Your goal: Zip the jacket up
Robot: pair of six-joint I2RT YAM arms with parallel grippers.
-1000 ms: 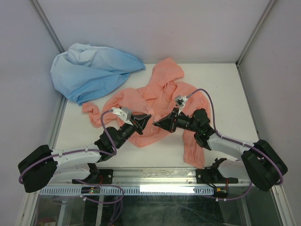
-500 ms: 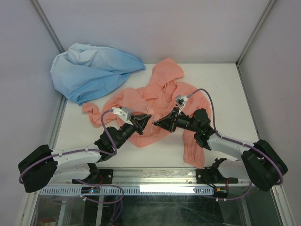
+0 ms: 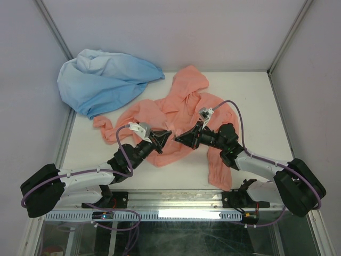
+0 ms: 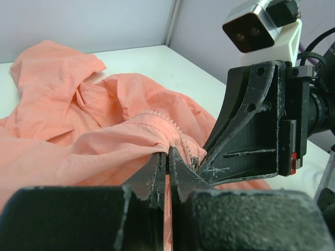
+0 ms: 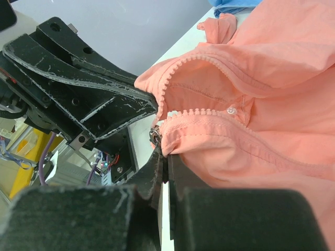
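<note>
The jacket (image 3: pixel 181 104) lies crumpled at the middle of the table (image 3: pixel 256 106), hood toward the far wall. It is thin, light and limp and will likely bunch, so grip the stiffer zip tape. My left gripper (image 4: pixel 167 157) is clamped on one front edge. My right gripper (image 5: pixel 163 154) pinches the opposite zipper teeth (image 5: pixel 209 112) beside what looks like the slider (image 5: pixel 155 135).
</note>
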